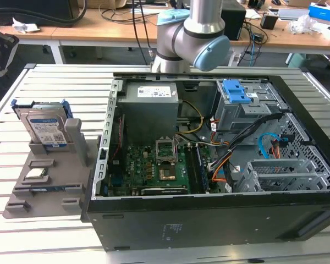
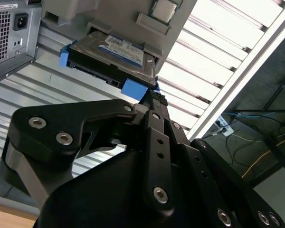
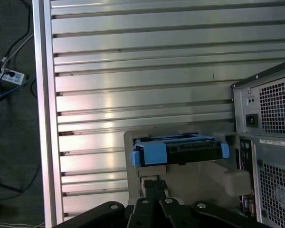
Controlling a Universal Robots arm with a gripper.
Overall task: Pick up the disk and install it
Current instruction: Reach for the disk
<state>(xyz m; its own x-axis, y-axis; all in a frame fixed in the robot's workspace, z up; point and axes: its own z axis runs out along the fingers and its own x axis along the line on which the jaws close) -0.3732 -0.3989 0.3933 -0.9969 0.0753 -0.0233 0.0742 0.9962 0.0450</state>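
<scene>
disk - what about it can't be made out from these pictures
- Exterior view: the disk has its lower part hidden in the grey holder.
- Second wrist view: the gripper covers part of its near edge.
- First wrist view: it is edge-on, so its label is out of sight.

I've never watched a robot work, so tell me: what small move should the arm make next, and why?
Probably ease the gripper closer to the disk. The disk stands in its grey holder beside the computer case, not yet picked up, and both wrist views show it ahead of the gripper.
</scene>
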